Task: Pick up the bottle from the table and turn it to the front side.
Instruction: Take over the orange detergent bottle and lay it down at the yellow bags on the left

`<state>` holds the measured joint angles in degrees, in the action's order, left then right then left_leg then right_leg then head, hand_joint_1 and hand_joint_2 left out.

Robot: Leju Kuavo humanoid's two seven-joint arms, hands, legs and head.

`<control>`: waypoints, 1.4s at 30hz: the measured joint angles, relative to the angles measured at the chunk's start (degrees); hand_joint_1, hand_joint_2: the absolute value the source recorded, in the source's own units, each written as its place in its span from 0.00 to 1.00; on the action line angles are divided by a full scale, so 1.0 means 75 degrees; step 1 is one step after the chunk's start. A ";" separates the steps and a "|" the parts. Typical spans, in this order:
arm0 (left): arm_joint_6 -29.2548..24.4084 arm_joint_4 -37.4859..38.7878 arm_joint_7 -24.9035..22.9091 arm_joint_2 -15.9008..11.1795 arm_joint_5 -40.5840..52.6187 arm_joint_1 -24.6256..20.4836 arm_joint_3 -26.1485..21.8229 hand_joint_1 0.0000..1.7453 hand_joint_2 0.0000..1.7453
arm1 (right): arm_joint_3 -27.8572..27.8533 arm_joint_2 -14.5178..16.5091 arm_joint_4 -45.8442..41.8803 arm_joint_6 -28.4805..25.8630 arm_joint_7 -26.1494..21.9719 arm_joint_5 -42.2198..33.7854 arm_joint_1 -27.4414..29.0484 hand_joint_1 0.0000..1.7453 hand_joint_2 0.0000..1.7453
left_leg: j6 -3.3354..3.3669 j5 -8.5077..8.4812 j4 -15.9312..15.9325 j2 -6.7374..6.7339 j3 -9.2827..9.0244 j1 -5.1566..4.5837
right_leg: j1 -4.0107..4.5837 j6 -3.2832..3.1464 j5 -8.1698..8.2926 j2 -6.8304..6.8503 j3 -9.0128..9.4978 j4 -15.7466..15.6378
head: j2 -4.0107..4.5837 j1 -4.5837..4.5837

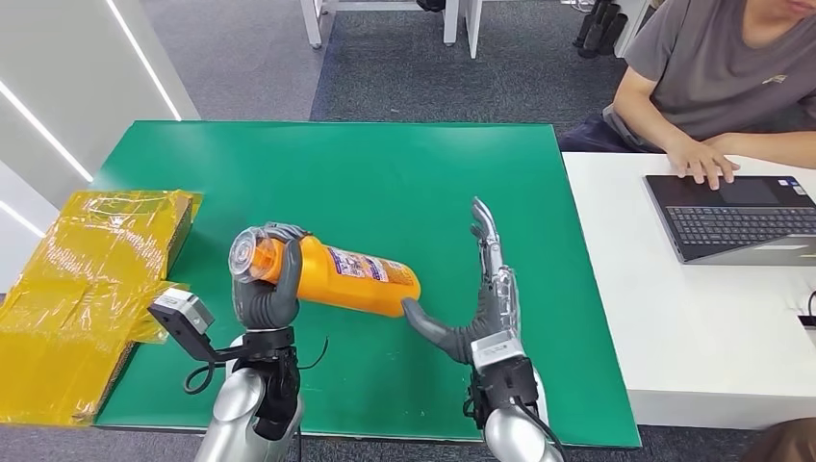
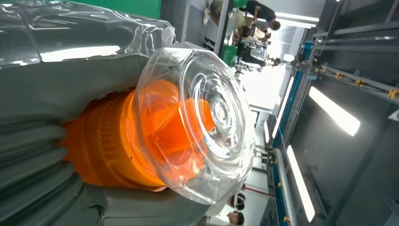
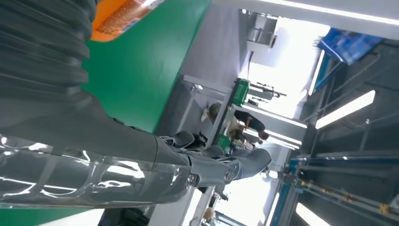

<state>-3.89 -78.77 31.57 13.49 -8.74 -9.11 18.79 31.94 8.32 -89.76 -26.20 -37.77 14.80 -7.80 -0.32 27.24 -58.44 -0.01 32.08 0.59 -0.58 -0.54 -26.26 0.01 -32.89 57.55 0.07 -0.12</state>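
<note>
An orange bottle [image 1: 346,276] with a clear cap [image 1: 252,256] and a printed label lies roughly level above the green table [image 1: 385,173]. My left hand [image 1: 267,289] grips it around the neck just behind the cap. The left wrist view looks straight at the cap [image 2: 207,117] and the orange neck [image 2: 108,146]. My right hand [image 1: 481,308] stands upright at the bottle's base with fingers extended; its thumb touches the bottom end. In the right wrist view a corner of the bottle [image 3: 122,16] appears beside the right hand [image 3: 117,160].
Yellow plastic-wrapped packages [image 1: 87,289] lie at the table's left edge. To the right stands a white table [image 1: 693,318] with a laptop [image 1: 741,217]; a seated person [image 1: 722,87] rests a hand on it.
</note>
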 joint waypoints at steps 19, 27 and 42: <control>-0.0907 -0.1100 -0.0673 -0.0437 0.2163 0.0311 -0.0436 1.00 1.00 | -0.0128 -0.0065 -0.1214 -0.1285 -0.0283 -0.0302 0.0856 0.00 1.00 | 0.0000 -0.0001 0.0002 -0.0002 0.0002 0.0002 | 0.0001 0.0000 0.0000 -0.0003 0.0000 0.0000 | 0.0000 -0.0001; -0.1755 -0.1662 -0.1426 -0.1724 0.4076 0.0935 -0.0875 1.00 1.00 | -0.0136 -0.0157 -0.1481 -0.1542 -0.0302 -0.0675 0.1473 0.00 1.00 | -0.0004 -0.0003 0.0009 -0.0003 0.0001 0.0007 | 0.0007 -0.0003 -0.0002 -0.0003 -0.0002 0.0000 | 0.0000 -0.0001; -0.2221 -0.2382 -0.2812 -0.3199 0.7749 0.1482 -0.0991 1.00 1.00 | -0.0139 -0.0277 -0.1865 -0.1261 -0.0303 -0.0745 0.2037 0.00 1.00 | -0.0008 -0.0007 0.0009 -0.0003 0.0000 0.0005 | 0.0007 -0.0002 -0.0001 -0.0002 -0.0001 0.0000 | 0.0000 -0.0001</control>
<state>-20.54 -96.63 10.48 -10.50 49.37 2.00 11.35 30.90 6.24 -103.75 -35.66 -40.04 9.21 7.47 -0.38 27.19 -58.38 -0.03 32.08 0.62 -0.53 -0.55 -26.27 0.00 -32.90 57.55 0.07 -0.13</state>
